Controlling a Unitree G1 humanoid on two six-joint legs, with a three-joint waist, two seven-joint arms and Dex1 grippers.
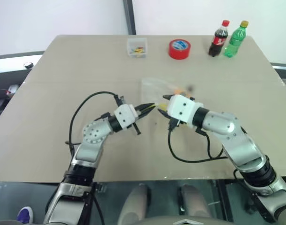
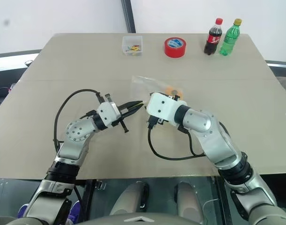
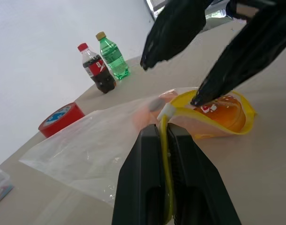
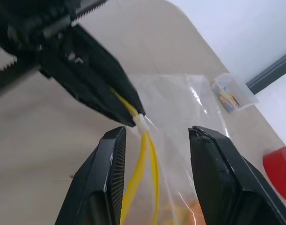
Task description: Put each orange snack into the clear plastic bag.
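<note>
- The left claw is clenched on the yellow zip strip of the clear plastic bag, pinching it near the small white slider at the strip's end.
- The bag lies near the middle of the surface, its film spreading away from the robot toward the red tape roll.
- The right claw is released: its two black fingers stand apart on either side of the yellow strip, touching nothing that I can make out.
- In the left wrist view, one of the right claw's fingertips sits at the yellow rim of the bag's mouth, which is pulled into an open loop.
- An orange snack shows inside that mouth, behind the film, so at least one piece looks to be in the bag.
- A paler orange shape shows through the film beside it; whether that is the second snack I cannot tell.
- No orange piece lies loose on the surface in the head views, so the filling step is probably finished or close to it.
- What seems left is to confirm both pieces sit fully inside, and perhaps to close the strip.
- The small clear box, the cola bottle and the green bottle stand at the far edge, well apart from the work.
</note>
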